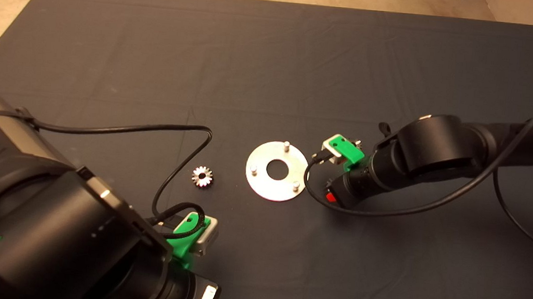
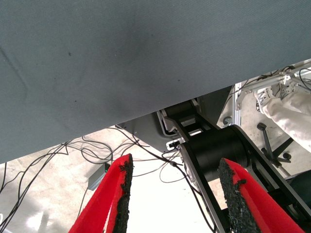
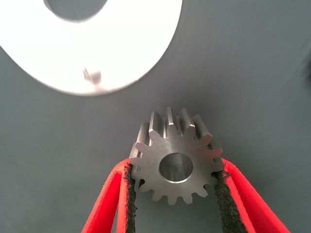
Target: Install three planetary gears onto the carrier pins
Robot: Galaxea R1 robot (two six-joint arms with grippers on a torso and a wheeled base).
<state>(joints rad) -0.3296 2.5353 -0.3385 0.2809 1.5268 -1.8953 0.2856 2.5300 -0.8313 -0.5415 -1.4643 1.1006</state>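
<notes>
R gripper (image 3: 174,194) clamps a planetary gear (image 3: 175,160) just right of the disc (image 1: 256,184) w/ bare carrier pins (image 1: 286,146). 2nd gear (image 1: 202,176) lies left of disc. L gripper (image 2: 174,194) parked near-left, fingers spread.

A dark mat (image 1: 273,64) is spread over the table, its far edge and far-left corner bordered by pale floor (image 1: 2,0). Near the middle of the mat, somewhat toward the near edge, a flat silver disc (image 1: 276,170) with a large centre hole is laid flat, and three short carrier pins (image 1: 286,146) are seen upright on it. Just beside the disc, on the side toward the left edge, one small planetary gear (image 1: 202,176) is rested flat on the mat, apart from the disc.
</notes>
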